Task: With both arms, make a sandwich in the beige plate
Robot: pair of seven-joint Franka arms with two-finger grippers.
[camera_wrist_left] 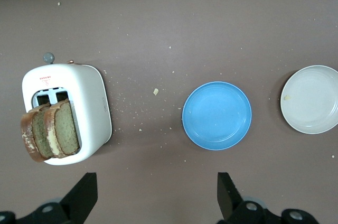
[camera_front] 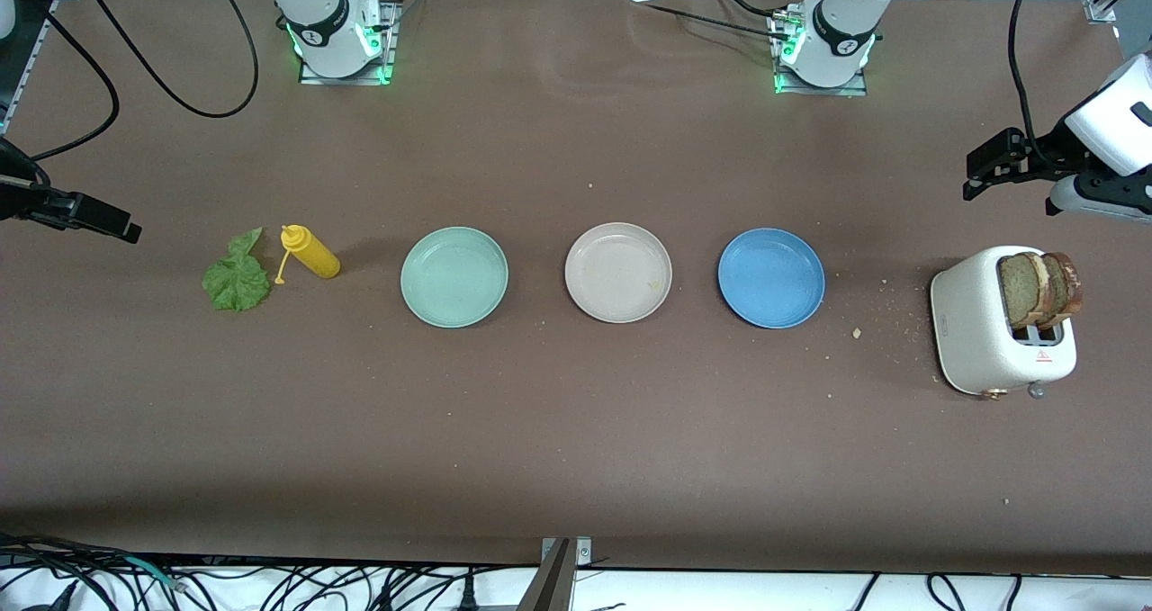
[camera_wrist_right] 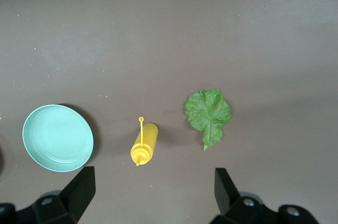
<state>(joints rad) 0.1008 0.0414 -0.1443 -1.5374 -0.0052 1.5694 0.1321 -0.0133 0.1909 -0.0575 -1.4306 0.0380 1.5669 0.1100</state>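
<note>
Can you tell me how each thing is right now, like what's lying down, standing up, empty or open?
Bread slices: two, standing up in the toaster.
Toaster: upright, slices sticking out.
Lettuce leaf: lying flat on the table.
Yellow bottle: standing upright, cap off.
Beige plate: empty except a crumb.
Green plate: empty.
Blue plate: empty.
Left gripper: fingers open, holding nothing.
Right gripper: fingers open, holding nothing.

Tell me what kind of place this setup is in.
Probably a robotics lab, not a kitchen: two white robot arm bases bolted to a brown-covered table, loose black cables along its edge, and a staged row of plates including the round beige plate.
</note>
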